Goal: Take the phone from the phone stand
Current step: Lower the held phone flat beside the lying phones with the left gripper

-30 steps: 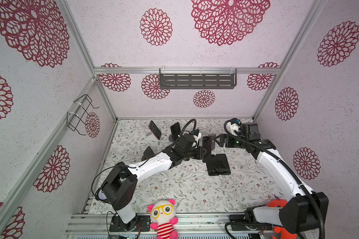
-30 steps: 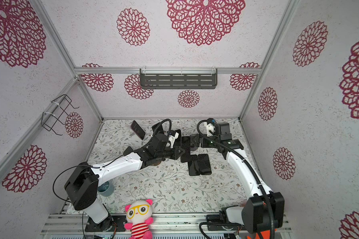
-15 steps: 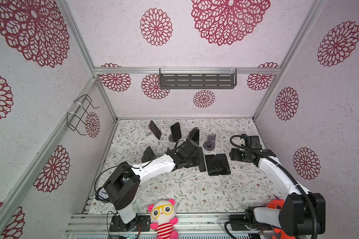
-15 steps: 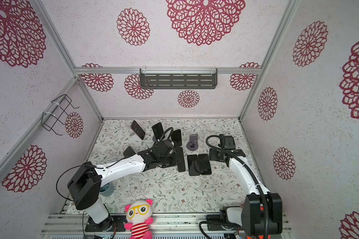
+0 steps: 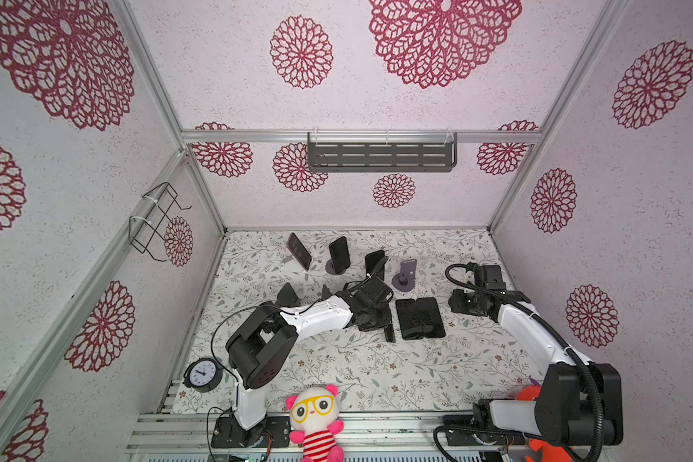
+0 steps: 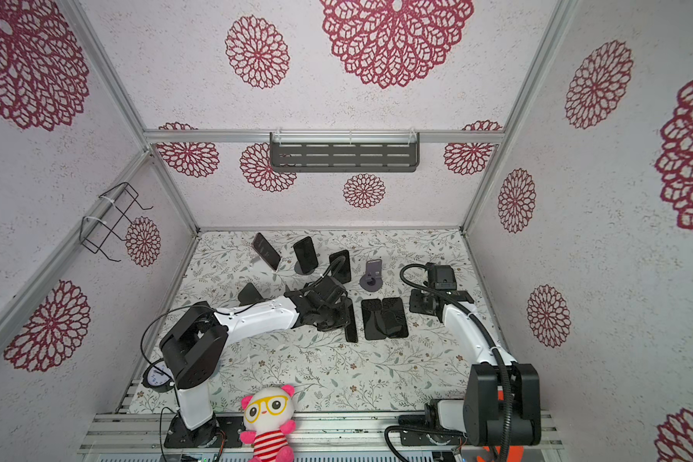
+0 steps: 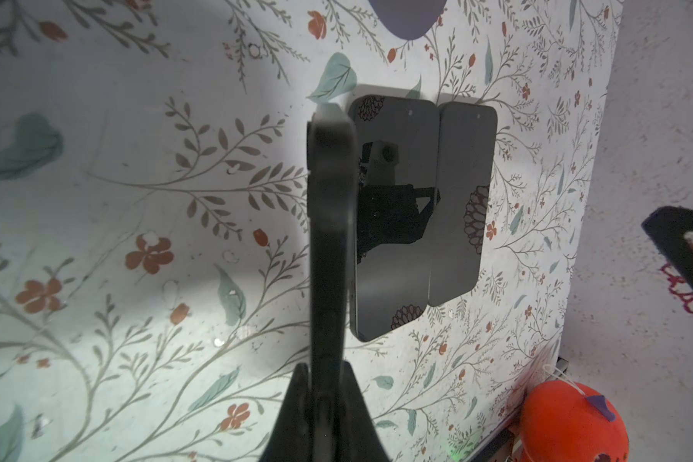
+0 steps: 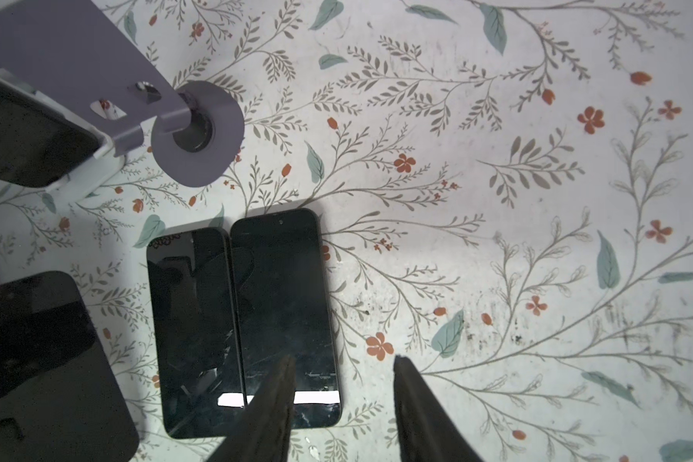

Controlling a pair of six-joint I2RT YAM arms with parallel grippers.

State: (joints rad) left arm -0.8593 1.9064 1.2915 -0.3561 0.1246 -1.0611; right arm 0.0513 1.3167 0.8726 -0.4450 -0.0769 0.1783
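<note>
both arms have come back from the far row since a sec ago: left pincer (image 7: 325, 384) carried the phone (image 7: 331, 220) off its stand and down twd mid surface (image 5: 337, 372), right pincer (image 8: 343, 400) pulled away to the right side and narrowed.

nearest the front edge: plush toy (image 5: 317, 420) in the middle, clock (image 5: 202, 375) by the left arm's base.

mid surface: left pincer (image 5: 379, 320) pinching the phone (image 5: 389, 333) by one end, fingers pressed on both faces. phone is turned edge-on and reaches away from the fingers, just beside two flat phones (image 5: 419, 318). can't tell if its edge touches the surface. the two flat phones (image 7: 417, 200) lie screen-up, side by side, long edges touching; seen in both top views, e.g. (image 6: 385, 318).

right of them: right pincer (image 5: 455, 302), fingers (image 8: 277, 400) partly spread w/ nothing between, over the near end of the flat pair and the bare surface next to it.

farther back: purple stand (image 5: 405, 274) w/ no phone on it, round base on the surface, apart from the held phone; also in wrist view (image 8: 97, 80). two low dark stands (image 5: 288, 295) sit just behind the left forearm.

far row: three phones (image 5: 339, 255) propped upright on stands.

back wall: grey shelf (image 5: 381, 156).
</note>
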